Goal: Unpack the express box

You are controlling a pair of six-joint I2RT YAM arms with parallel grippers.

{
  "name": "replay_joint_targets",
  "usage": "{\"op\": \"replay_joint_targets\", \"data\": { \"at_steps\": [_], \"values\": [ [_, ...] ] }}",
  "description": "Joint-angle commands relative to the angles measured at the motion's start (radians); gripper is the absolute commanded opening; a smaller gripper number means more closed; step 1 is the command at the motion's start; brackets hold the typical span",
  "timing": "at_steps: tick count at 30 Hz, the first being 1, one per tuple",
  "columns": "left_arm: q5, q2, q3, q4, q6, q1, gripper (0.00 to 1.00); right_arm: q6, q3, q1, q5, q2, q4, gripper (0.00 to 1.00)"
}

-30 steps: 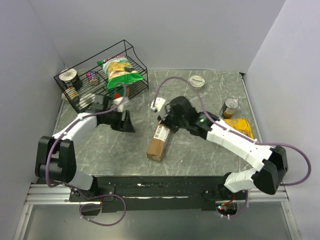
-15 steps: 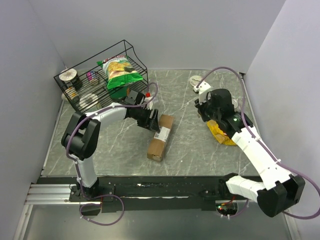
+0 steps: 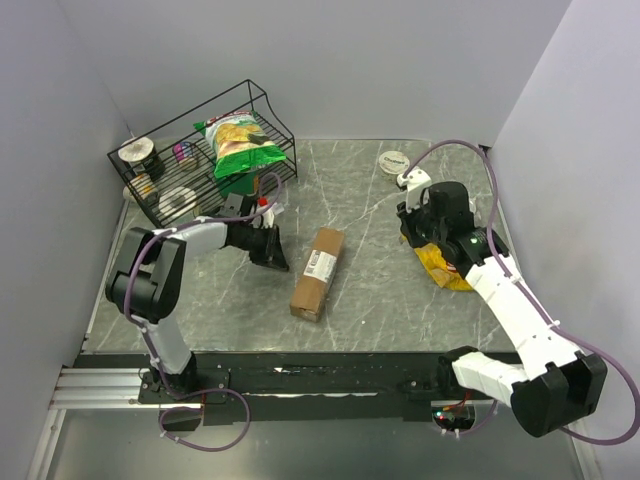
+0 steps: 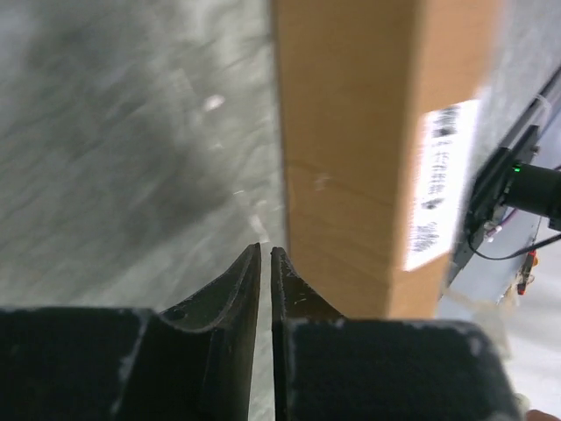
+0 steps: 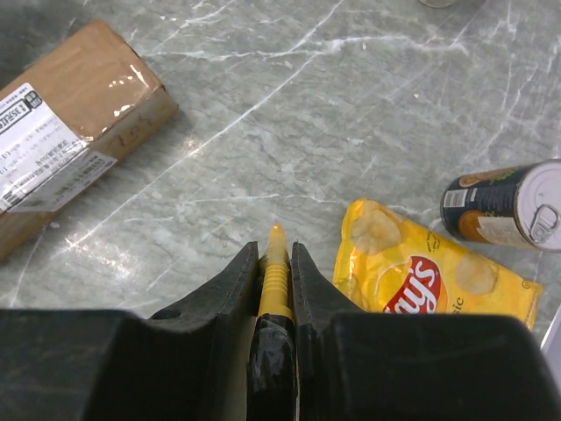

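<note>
Though blurred, left gripper [image 4: 266, 251] looks closed; right gripper [image 5: 274, 247] pinches tool [image 5: 275, 281] over marbled table [image 5: 351, 114].

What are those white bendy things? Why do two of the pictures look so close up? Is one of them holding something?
Those are two robot arms, left and right, bolted to a grey table. The wide picture is taken from above. The two close-up pictures come from a little camera on each wrist, looking past its end effector, the pinching part. The left end effector is pinched shut on nothing, next to the brown express box. The right end effector pinches a thin yellow tool. Also on the table are a yellow chip bag and a can. A wire basket holds a green chip bag.
</note>
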Motion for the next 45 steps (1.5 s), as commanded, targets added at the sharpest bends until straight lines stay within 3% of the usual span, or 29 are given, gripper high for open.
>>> {"op": "replay_joint_targets", "data": {
  "at_steps": [1, 5, 6, 9, 11, 21, 25, 29, 35, 38, 45],
  "values": [
    [0.002, 0.032, 0.029, -0.021, 0.043, 0.017, 0.14, 0.017, 0.024, -0.009, -0.021, 0.014, 0.029, 0.00],
    [0.005, -0.004, 0.074, -0.071, 0.066, 0.051, 0.14, 0.018, 0.046, -0.009, -0.024, 0.042, 0.034, 0.00],
    [0.045, -0.073, 0.059, -0.024, 0.065, 0.060, 0.28, 0.018, 0.049, -0.009, -0.026, 0.047, 0.035, 0.00],
    [0.107, -0.183, 0.014, 0.064, 0.062, 0.036, 0.55, 0.018, 0.052, -0.009, -0.027, 0.056, 0.041, 0.00],
    [0.095, -0.184, 0.020, 0.043, 0.079, 0.011, 0.61, 0.023, 0.044, -0.008, -0.033, 0.059, 0.049, 0.00],
    [0.003, 0.028, 0.169, -0.060, 0.114, -0.107, 0.64, 0.023, 0.054, -0.009, -0.033, 0.059, 0.055, 0.00],
    [-0.014, 0.069, 0.197, -0.089, 0.128, -0.130, 0.58, 0.021, 0.041, -0.008, -0.033, 0.045, 0.058, 0.00],
    [-0.001, 0.063, 0.175, -0.103, 0.137, -0.124, 0.35, 0.024, 0.017, -0.018, -0.036, 0.019, 0.057, 0.00],
    [0.029, 0.053, 0.089, -0.063, 0.129, -0.099, 0.21, 0.029, -0.008, -0.034, -0.041, 0.005, 0.049, 0.00],
    [-0.007, 0.054, 0.071, -0.060, 0.135, -0.083, 0.15, 0.030, 0.001, -0.038, -0.042, 0.017, 0.044, 0.00],
    [-0.033, 0.100, 0.043, -0.095, 0.158, -0.017, 0.12, 0.035, 0.050, -0.038, -0.058, 0.073, 0.052, 0.00]
  ]
}}
